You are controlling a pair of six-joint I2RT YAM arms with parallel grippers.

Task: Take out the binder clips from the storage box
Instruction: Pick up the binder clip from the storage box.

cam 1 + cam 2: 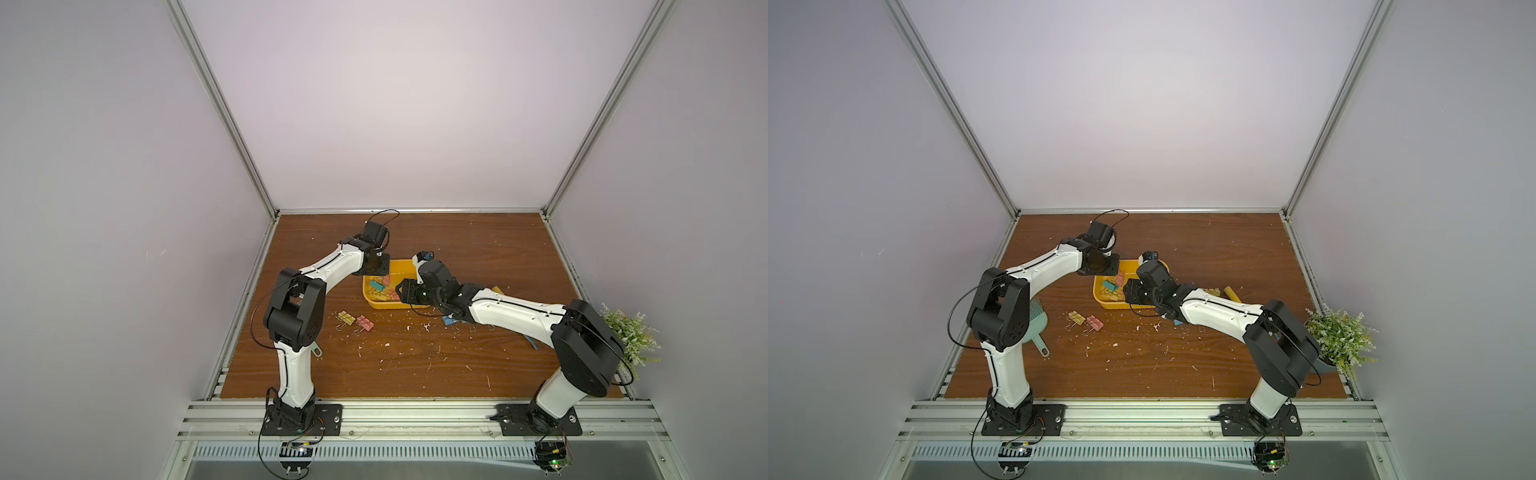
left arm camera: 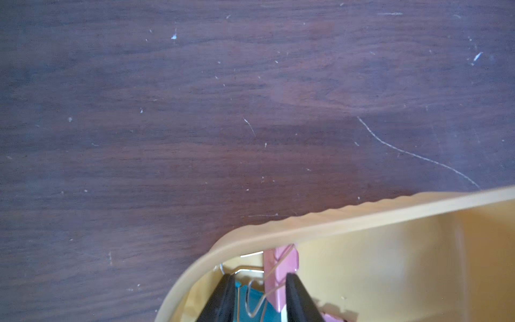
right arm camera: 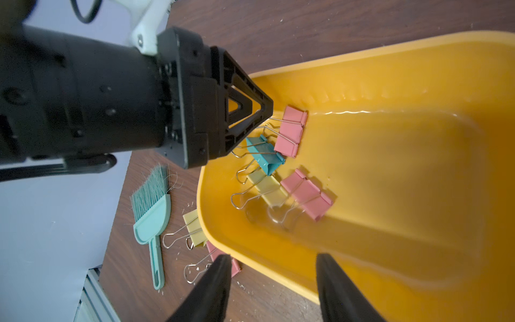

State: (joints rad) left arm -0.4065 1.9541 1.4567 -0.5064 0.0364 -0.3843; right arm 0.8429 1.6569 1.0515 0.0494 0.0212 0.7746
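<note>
Yellow and shallow, the box (image 1: 388,308) sits near the middle of the wooden table (image 1: 415,374), between the two arms. Four clips lie bunched at its left end. In the right wrist view a pink clip (image 3: 291,131) lies close to the wall and a teal clip (image 3: 266,154) touches it. A yellow clip (image 3: 267,185) lies partly under the teal one, with a second pink clip (image 3: 306,195) just beside it.

The left gripper (image 3: 263,111) reaches down into that corner. In the left wrist view its fingers (image 2: 220,301) stand apart around the pink clip. One finger is against the clip's body and the other is short of it, with wire handles and the teal clip showing in the gap, so nothing is clamped.

The right gripper (image 3: 274,258) hovers over the box's rim, jaws spread and empty.

More than three clips lie outside the box. A loose yellow clip (image 1: 346,318) and a loose pink clip (image 1: 365,323) lie side by side, touching, on the wood near the box's left front corner. Several more, blue and yellow, lie partly hidden under the right forearm.

A teal brush (image 1: 1036,328) lies by the left arm at the table's edge, and a plant (image 1: 627,336) stands at the right edge. White specks are scattered over the wood.
</note>
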